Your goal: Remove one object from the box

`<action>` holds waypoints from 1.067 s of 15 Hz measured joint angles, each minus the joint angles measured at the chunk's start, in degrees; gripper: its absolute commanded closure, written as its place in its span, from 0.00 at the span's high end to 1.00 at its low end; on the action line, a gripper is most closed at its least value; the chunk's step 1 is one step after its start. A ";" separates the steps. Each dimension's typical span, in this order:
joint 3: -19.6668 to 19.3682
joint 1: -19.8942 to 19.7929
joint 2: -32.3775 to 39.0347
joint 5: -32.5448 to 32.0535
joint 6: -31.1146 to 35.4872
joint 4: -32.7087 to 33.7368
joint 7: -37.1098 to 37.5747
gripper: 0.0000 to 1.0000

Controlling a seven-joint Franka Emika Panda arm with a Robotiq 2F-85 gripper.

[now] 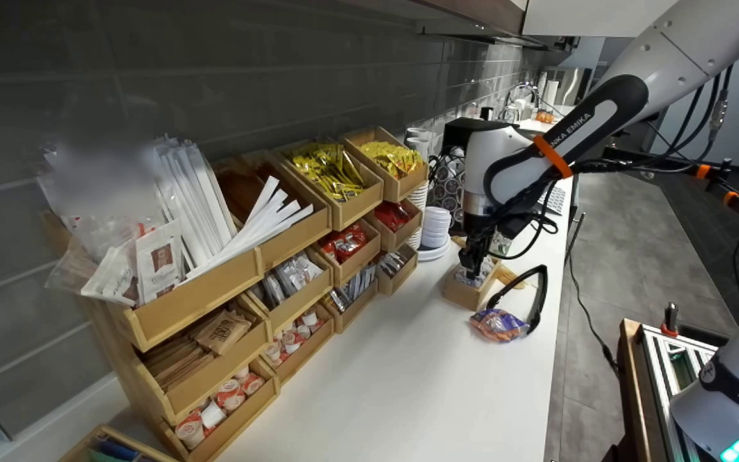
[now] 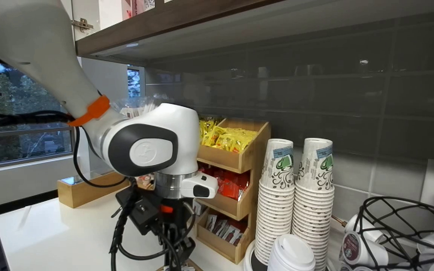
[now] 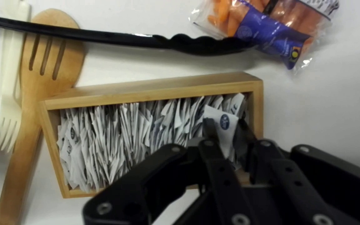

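Note:
The small tan box [image 3: 155,91] is packed with thin white packets standing on edge in the wrist view. In an exterior view the box [image 1: 462,295] stands on the white counter below my arm. Only a sliver of it shows at the lower edge in an exterior view [image 2: 195,265]. My gripper [image 3: 227,126] points down at the right end of the box. Its fingertips stand partly apart, with one white packet [image 3: 226,132] with a blue oval logo between them. The packet's flat face is turned to the camera. Whether the fingers touch it is hard to tell.
A black curved utensil [image 3: 120,37] and a carrot bag [image 3: 262,29] lie close beside the box. A wooden fork [image 3: 27,115] and pale plastic fork [image 3: 10,90] lie by its left end. A tiered wooden rack [image 1: 305,301] and cup stacks [image 2: 275,214] stand along the wall.

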 measured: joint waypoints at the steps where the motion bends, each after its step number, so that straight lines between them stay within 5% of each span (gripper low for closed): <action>1: 0.00 0.00 0.06 -0.09 0.00 -0.09 0.00 0.00; 10: -0.08 -0.01 -0.92 -0.18 0.00 -0.10 0.08 0.01; 12: -0.08 -0.01 -1.53 -0.17 0.00 -0.07 0.08 0.08; 16: -0.08 -0.01 -2.01 -0.18 0.00 -0.08 0.07 0.00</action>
